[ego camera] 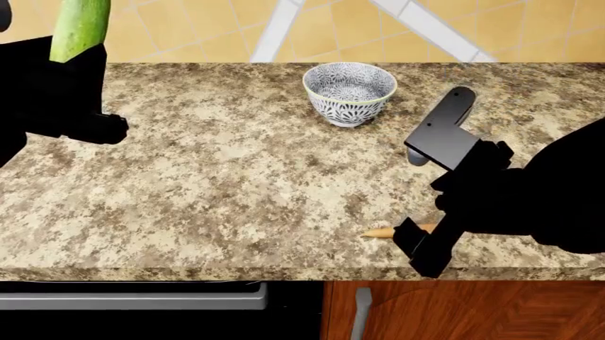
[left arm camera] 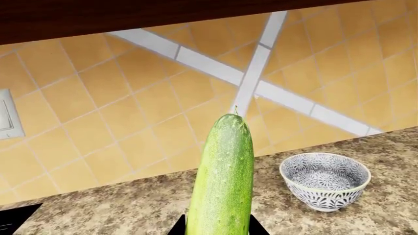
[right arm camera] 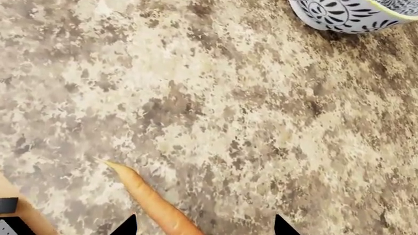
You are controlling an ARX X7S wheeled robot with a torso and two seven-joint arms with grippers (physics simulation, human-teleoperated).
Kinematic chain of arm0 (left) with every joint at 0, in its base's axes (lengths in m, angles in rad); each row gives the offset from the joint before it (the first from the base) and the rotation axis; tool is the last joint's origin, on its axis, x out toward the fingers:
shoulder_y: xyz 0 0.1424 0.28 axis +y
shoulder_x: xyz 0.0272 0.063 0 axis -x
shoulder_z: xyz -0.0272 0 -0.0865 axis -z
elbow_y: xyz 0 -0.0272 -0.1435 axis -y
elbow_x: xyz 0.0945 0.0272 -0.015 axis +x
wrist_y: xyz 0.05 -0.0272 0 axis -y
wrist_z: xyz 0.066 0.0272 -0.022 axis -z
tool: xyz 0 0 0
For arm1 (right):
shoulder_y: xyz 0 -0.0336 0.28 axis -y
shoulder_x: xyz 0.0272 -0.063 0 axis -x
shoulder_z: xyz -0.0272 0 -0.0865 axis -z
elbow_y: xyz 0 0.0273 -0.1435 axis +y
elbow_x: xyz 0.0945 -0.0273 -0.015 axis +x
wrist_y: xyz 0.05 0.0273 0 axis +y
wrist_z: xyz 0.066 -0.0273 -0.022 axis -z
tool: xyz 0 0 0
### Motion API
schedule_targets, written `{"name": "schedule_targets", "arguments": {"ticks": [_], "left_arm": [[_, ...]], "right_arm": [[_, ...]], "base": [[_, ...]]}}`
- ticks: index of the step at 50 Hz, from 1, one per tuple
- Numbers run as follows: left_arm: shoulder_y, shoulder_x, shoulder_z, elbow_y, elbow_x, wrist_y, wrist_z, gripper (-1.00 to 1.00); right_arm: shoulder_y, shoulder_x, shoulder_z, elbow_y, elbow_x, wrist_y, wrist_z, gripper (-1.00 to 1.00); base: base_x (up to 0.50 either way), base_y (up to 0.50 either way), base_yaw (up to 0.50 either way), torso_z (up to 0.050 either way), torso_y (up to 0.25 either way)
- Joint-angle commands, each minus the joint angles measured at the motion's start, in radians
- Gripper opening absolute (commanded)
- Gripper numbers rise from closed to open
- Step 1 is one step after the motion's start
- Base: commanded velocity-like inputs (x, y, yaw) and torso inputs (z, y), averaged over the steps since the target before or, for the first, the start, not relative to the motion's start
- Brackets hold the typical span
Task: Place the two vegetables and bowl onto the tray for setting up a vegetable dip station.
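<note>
My left gripper (left arm camera: 218,226) is shut on the light-green cucumber (left arm camera: 222,181), which stands upright out of the jaws. In the head view the cucumber (ego camera: 81,28) is held high at the far left, above the counter. The blue-patterned bowl (ego camera: 349,92) stands at the back middle of the counter, and its side also shows in the right wrist view (right arm camera: 356,14). The orange carrot (right arm camera: 153,198) lies near the counter's front edge. My right gripper (right arm camera: 203,225) is open over it, with the carrot close to one finger. That arm hides most of the carrot (ego camera: 383,231) in the head view. The tray is out of view.
The speckled stone counter (ego camera: 236,184) backs onto a yellow tiled wall. Below its front edge are an oven handle (ego camera: 132,297) and a wooden cabinet door (ego camera: 454,312). A dark upper cabinet (left arm camera: 130,14) hangs above, and a wall switch (left arm camera: 7,115) is off to one side.
</note>
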Motion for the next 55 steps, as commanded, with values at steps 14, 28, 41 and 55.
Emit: {"name": "schedule_targets", "arguments": {"ticks": [14, 28, 41, 55], "left_arm": [[0.017, -0.009, -0.011, 0.002, 0.007, 0.016, -0.001, -1.00], [0.020, -0.009, -0.013, 0.003, 0.008, 0.018, 0.000, -1.00], [0.021, -0.009, -0.016, 0.002, 0.010, 0.020, 0.000, -1.00], [0.016, -0.009, -0.018, 0.001, 0.004, 0.018, -0.003, -1.00]], "right_arm": [[-0.038, -0.009, -0.069, -0.002, -0.060, -0.019, -0.064, 1.00], [-0.061, -0.001, -0.098, 0.014, -0.108, -0.049, -0.074, 1.00], [-0.072, 0.004, -0.144, -0.004, -0.166, -0.051, -0.084, -1.00], [-0.075, 0.027, -0.144, -0.004, -0.142, -0.054, -0.060, -1.00]], "base": [[0.00, 0.00, 0.00, 0.000, 0.000], [0.00, 0.00, 0.00, 0.000, 0.000], [0.00, 0.00, 0.00, 0.000, 0.000], [0.00, 0.00, 0.00, -0.001, 0.000]]}}
